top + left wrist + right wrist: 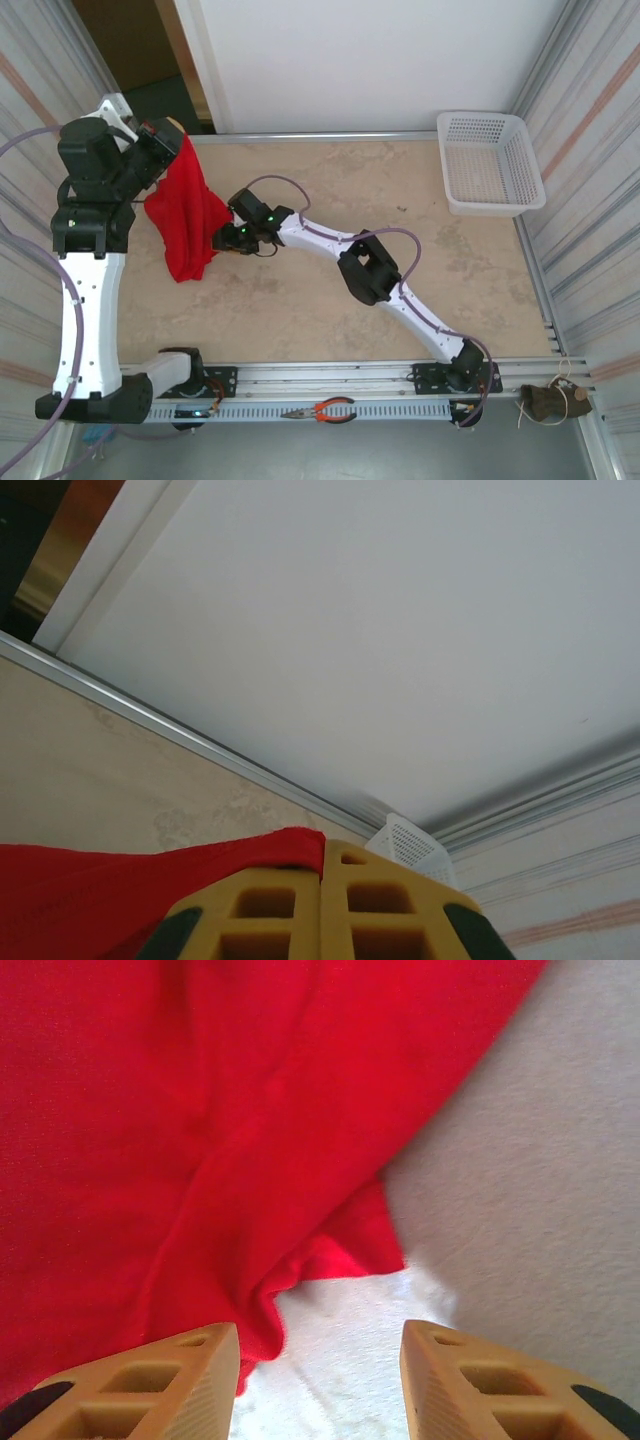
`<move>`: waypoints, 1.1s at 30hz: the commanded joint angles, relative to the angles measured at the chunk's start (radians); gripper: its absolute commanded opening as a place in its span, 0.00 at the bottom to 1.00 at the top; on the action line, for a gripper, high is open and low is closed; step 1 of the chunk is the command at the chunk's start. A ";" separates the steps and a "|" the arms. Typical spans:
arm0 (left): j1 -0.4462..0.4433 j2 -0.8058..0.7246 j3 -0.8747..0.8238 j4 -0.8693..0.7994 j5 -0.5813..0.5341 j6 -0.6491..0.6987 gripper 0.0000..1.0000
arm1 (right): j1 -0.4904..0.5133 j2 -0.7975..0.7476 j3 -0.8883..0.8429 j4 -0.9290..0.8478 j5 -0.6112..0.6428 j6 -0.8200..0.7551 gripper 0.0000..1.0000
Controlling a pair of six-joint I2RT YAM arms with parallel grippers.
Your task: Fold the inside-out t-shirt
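- Over the far left of the desk (300,300), the inside-out t-shirt (186,215) hangs as a bunched red drape from the raised left arm.
- The left jaws are shut tight on the shirt's top edge. In the left wrist view the yellow fingers (270,915) meet, with red cloth caught between them.
- The right jaws stand apart, low at the shirt's lower right side. A hem corner lies against the inner face of one finger (180,1385); the other is over bare desk.
- A white plastic basket (490,165) sits in the far right corner, well apart from the shirt, its slotted floor in plain sight.
- Orange-handled pliers (325,410) lie on the near rail between the arm bases.
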 commanded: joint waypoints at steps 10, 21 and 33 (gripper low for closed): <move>-0.005 -0.041 -0.019 0.053 0.037 -0.024 0.00 | 0.004 0.118 0.168 -0.172 0.088 -0.013 0.39; -0.005 -0.052 -0.037 0.058 0.043 -0.031 0.00 | 0.015 0.178 0.242 -0.148 0.067 0.010 0.36; -0.005 -0.061 -0.051 0.056 0.035 -0.036 0.00 | 0.030 0.200 0.263 -0.095 0.056 0.034 0.27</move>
